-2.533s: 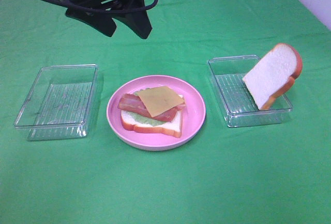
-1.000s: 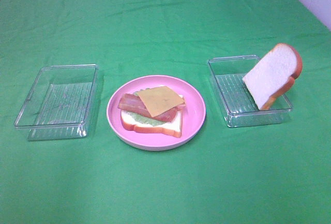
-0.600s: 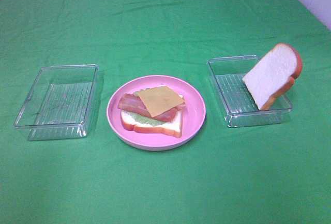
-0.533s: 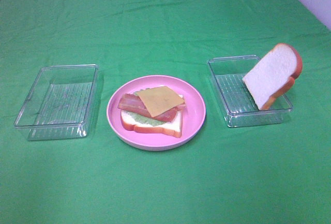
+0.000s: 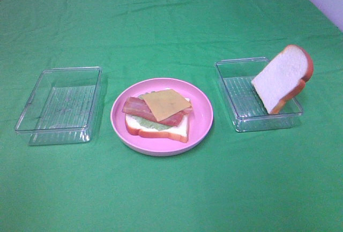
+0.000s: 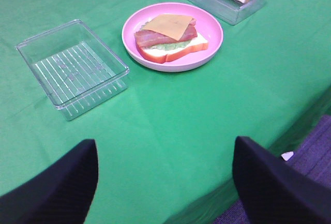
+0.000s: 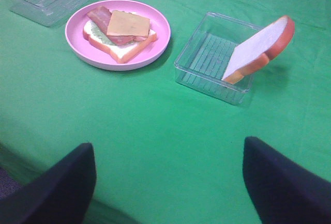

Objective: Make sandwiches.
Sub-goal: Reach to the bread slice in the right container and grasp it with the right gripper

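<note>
Arm gone, left pincer (image 6: pixel 164 182) wrist-view only

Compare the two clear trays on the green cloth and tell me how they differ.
The left tray holds nothing; the right tray has a bread slice standing in it.
That slice leans tilted over the right tray's outer rim, while nothing touches the left tray's rim.
The left tray sits on the plate's left, the right tray on its right.
Both are clear, rectangular, ribbed at the bottom and lie on the green cloth.
</note>
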You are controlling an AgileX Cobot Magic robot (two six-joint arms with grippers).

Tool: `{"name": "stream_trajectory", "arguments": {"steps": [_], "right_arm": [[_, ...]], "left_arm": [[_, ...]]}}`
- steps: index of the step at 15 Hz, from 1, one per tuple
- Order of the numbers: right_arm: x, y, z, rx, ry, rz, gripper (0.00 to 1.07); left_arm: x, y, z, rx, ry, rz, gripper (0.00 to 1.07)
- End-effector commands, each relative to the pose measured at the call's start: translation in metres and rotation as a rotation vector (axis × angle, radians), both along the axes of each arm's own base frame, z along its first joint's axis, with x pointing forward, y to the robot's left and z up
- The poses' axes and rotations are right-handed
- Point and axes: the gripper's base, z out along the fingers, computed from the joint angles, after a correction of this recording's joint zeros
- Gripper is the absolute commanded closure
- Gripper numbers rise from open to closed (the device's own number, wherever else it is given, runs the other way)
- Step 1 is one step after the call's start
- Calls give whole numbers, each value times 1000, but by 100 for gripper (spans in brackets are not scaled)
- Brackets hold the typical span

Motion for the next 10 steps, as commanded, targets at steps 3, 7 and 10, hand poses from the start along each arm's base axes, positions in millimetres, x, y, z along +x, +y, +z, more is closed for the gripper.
{"name": "stream_trajectory", "arguments": {"steps": [3,7,10], "right_arm": [[0,-1,0,-5,-20,-6,32],[9,-10,3,95,33,-241,38],[35,-7,12,97,148,-422,44]], "left_arm": [[-1,3,-2,-7,-22,19,37],[-1,3,-2,-3,-24,20,37],[-1,3,-2,3,-28,14,37]]}}
